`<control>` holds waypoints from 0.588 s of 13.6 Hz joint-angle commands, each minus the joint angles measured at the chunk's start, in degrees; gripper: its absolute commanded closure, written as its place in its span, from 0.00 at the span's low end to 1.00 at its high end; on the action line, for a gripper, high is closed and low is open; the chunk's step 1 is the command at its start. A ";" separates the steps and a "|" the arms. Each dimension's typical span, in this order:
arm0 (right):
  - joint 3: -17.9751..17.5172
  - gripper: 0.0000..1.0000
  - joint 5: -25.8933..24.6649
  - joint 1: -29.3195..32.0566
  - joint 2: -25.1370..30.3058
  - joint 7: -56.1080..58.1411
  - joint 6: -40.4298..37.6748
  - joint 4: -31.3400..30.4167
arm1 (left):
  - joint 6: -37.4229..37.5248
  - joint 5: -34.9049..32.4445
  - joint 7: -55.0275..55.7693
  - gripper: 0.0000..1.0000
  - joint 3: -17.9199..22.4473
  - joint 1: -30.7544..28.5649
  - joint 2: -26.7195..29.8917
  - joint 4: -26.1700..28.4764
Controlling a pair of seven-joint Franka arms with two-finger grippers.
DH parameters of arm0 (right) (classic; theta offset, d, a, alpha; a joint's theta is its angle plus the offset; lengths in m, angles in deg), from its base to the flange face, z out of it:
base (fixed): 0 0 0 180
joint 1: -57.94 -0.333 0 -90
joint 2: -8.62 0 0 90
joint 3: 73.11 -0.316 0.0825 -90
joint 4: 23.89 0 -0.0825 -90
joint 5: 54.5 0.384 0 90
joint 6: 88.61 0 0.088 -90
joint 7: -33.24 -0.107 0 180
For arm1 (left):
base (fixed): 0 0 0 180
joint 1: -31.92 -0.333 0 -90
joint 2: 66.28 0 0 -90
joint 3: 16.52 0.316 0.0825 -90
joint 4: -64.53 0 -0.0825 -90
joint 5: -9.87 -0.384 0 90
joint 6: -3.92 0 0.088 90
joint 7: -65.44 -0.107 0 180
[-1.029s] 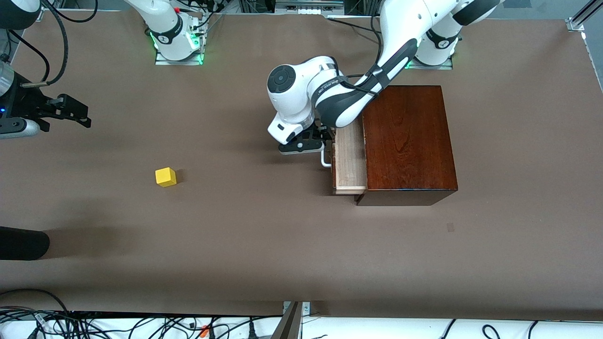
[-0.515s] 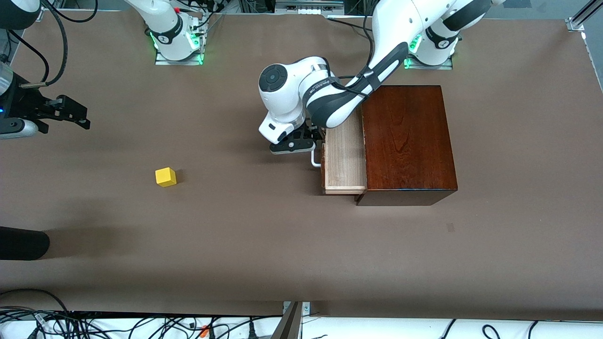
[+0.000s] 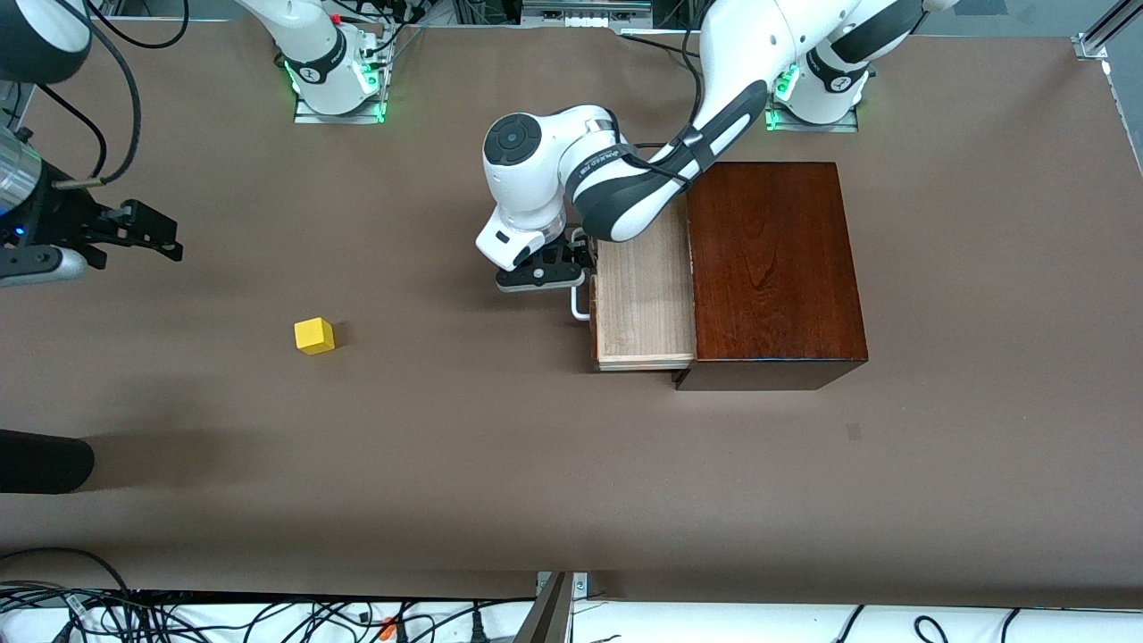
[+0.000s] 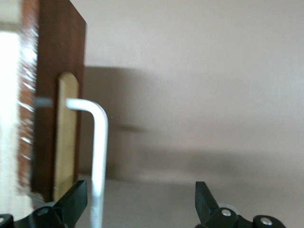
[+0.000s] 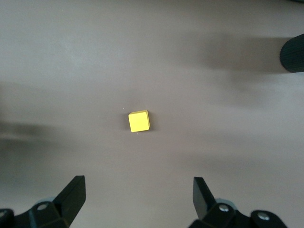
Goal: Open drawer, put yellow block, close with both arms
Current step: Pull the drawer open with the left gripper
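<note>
The drawer (image 3: 645, 299) stands pulled out of the dark mahogany box (image 3: 772, 268), showing its pale wood tray. Its white handle (image 3: 579, 309) faces the right arm's end of the table. My left gripper (image 3: 571, 271) is at the handle. In the left wrist view the gripper (image 4: 140, 190) is open, with the handle bar (image 4: 99, 152) between its fingers, close beside one fingertip (image 4: 78, 192). The yellow block (image 3: 314, 336) lies alone on the table. My right gripper (image 3: 170, 239) hangs open and empty over the table near the block, which shows in the right wrist view (image 5: 139, 121) ahead of the open gripper (image 5: 137, 186).
A dark rounded object (image 3: 45, 461) pokes in at the table's edge by the right arm's end, nearer the front camera than the block. Cables (image 3: 268, 616) lie along the front edge. Brown table (image 3: 446, 446) spreads between block and drawer.
The drawer has slid farther out of the box toward the right arm's end, with my left gripper moving along at the handle. My right gripper has shifted slightly toward the block.
</note>
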 commanded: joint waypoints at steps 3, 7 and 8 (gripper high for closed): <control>-0.31 0.00 0.41 0.55 -3.50 2.59 0.06 1.04 | 11.87 6.82 -6.66 0.00 -14.18 -16.53 9.59 2.26; -0.48 0.00 0.67 -0.06 -7.46 6.73 -0.64 0.95 | 17.42 7.36 -10.89 0.00 -34.30 -42.10 14.87 8.23; -0.92 0.00 0.76 -0.76 -8.00 7.08 -0.56 0.61 | 18.74 7.36 -12.55 0.00 -38.87 -48.34 14.97 9.29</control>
